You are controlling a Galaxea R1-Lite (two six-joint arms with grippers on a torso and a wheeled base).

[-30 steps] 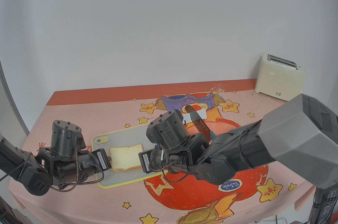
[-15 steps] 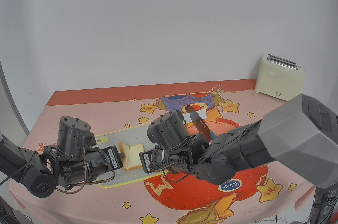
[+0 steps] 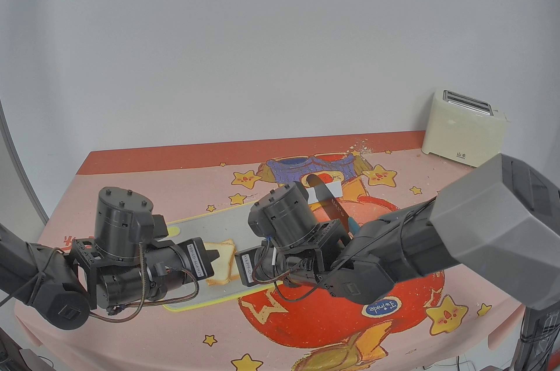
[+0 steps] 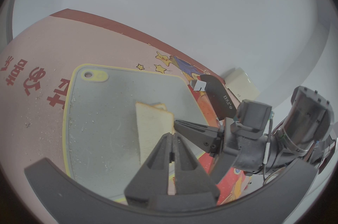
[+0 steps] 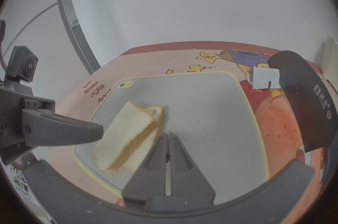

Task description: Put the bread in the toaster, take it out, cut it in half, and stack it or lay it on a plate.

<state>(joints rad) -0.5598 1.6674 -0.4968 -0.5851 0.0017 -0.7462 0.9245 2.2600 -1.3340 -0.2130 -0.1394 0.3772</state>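
Two bread halves lie on the grey cutting board (image 3: 224, 219), one tilted and overlapping the other (image 3: 224, 262) (image 5: 124, 133) (image 4: 152, 129). My left gripper (image 3: 213, 256) (image 4: 172, 137) is shut and empty, low over the board, its tip at the left edge of the upper half. On the other side of the bread, my right gripper (image 5: 167, 137) is shut too, with nothing in it, its tip close to the lower half (image 5: 150, 145). The cream toaster (image 3: 464, 127) stands at the far right of the table.
A black-bladed knife (image 3: 330, 204) (image 5: 309, 99) with a white tag and a blue handle lies on the table right of the board, behind my right wrist. Crumbs dot the board. The pink table's front edge is close beneath both arms.
My left gripper has slid right across the board, pushing the left half up and onto the right half. The bread lay flat a second ago. My right arm has barely shifted.
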